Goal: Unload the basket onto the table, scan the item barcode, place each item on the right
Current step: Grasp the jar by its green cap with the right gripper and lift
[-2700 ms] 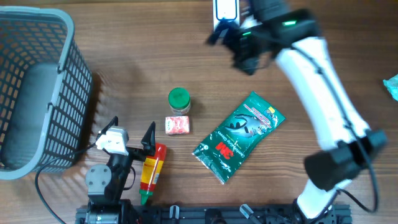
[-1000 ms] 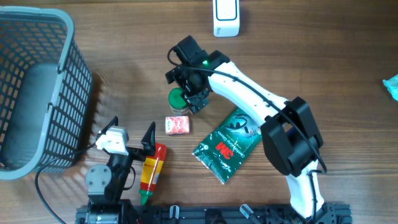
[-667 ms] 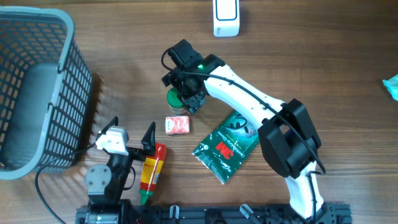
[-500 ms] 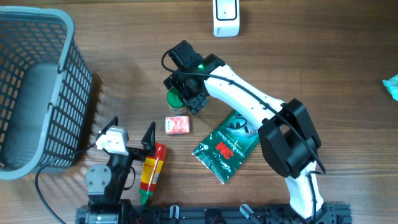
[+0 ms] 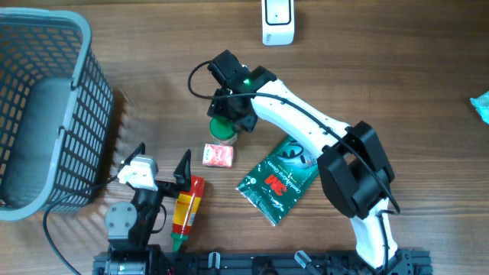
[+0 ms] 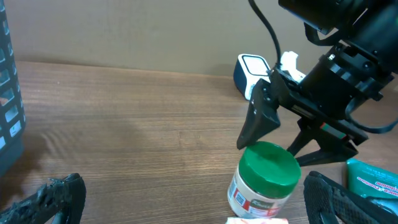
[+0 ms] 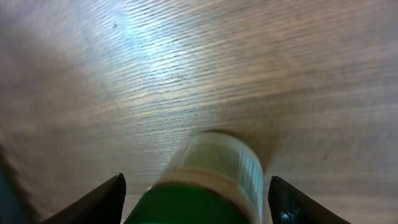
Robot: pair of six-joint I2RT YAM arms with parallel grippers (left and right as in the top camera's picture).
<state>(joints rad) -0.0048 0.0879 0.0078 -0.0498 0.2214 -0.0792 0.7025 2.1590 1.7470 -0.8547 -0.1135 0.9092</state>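
- Jar (image 6: pixel 268 174), green lid, white label: stood on the worktop (image 5: pixel 382 61) just left of centre in the overhead view, directly above the small red-and-white box (image 5: pixel 218 154).
- Right tool (image 5: pixel 224 122): lowered over the jar with a finger set on either side of the lid. Jaws are spread, and a narrow gap is seen at each side in the right wrist view. The jar is not clamped.
- Left tool (image 5: pixel 162 153): parked at the lower left of the overhead view, jaws fully released, nothing between them.
- Scanner (image 5: pixel 276 21), white with a dark face: placed at the top centre, well apart from the jar.
- Green foil packet (image 5: pixel 293 168): laid flat to the lower right of the jar and partly covered by the right arm.
- Red and yellow tube (image 5: pixel 186 211), green cap: laid at the bottom edge, beside the left tool.
- Grey mesh basket (image 5: pixel 46 114): set at the far left.
- Teal item (image 5: pixel 481 105): cut off by the right edge, kind not discernible.
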